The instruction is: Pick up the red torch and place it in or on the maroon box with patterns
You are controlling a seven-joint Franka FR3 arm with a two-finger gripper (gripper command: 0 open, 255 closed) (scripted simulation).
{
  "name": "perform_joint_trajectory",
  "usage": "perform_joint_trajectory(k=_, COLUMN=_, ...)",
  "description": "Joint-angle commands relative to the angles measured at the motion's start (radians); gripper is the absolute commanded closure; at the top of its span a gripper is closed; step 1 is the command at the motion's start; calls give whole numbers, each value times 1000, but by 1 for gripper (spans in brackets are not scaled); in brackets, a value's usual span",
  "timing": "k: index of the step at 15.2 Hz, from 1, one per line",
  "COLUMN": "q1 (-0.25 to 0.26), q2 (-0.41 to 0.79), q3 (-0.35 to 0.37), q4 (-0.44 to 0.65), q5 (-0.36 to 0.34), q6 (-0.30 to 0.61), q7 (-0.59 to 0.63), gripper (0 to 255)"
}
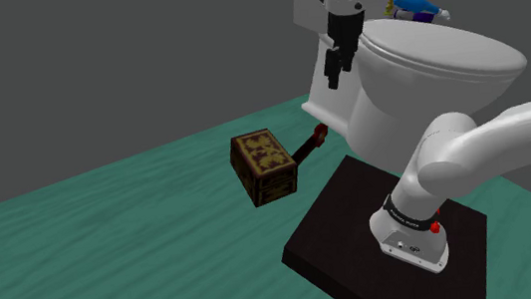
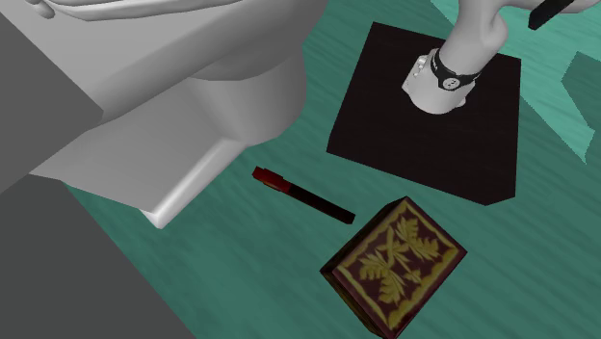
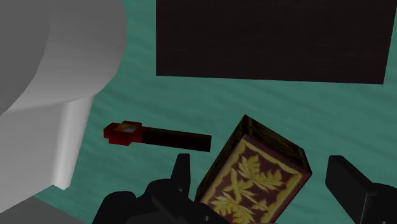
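Observation:
The red torch is a thin dark stick with a red head, lying on the teal floor between the toilet base and the maroon box. The box carries a gold leaf pattern on its top and sits just beside the torch's dark end. In the shoulder view the torch pokes out behind the box. My gripper hangs high in the air above them, next to the toilet bowl, open and empty. Seen from the wrist, the torch and the box lie far below the spread fingers.
A large white toilet stands close to the torch, its base a short way from the torch's red head. My dark stand sits on the floor beside the box. A blue and white bottle rests behind the toilet bowl.

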Motion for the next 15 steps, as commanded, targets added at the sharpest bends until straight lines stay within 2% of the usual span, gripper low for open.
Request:
perform_joint_trajectory(k=1, q1=0, q2=0, q3=0, q4=0, q5=0, q6=0, q7=0, gripper=0)
perform_joint_trajectory(k=8, q1=24, q2=-23, q3=-172, q4=-189, q5=-122, q6=190, q7=-314, gripper=0)
perform_joint_trajectory(k=15, q1=35, q2=77, q3=-365, q4=-291, q5=-251, q6=422, q7=-623, gripper=0)
